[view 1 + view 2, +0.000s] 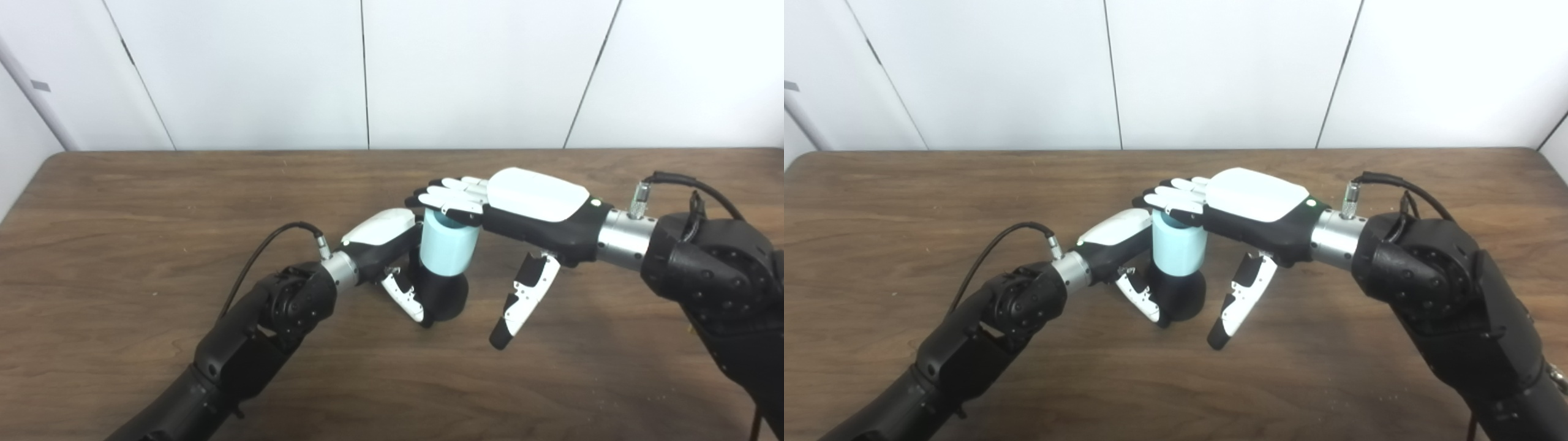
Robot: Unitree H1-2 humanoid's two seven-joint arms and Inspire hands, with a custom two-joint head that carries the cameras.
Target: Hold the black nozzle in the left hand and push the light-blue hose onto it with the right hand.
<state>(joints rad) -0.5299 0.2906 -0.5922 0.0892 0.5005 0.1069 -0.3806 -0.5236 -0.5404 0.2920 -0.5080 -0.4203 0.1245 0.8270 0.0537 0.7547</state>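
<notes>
White panelled wall behind a brown wooden desk (pixel 153 202). Mid-desk, black nozzle (pixel 446 295) stands upright with light-blue hose (pixel 449 250) seated on top. Left hand (pixel 383 245) wraps the nozzle, thumb on its front. Right hand (pixel 527 211) lies flat, fingers (pixel 450 195) pressed together atop the hose, thumb hanging free. Desk edges well apart.

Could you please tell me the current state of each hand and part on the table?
Nozzle: upright on the table, held.
Hose: upright, seated on the nozzle.
Left hand: shut on the nozzle.
Right hand: open, fingers flat on the hose top.
</notes>
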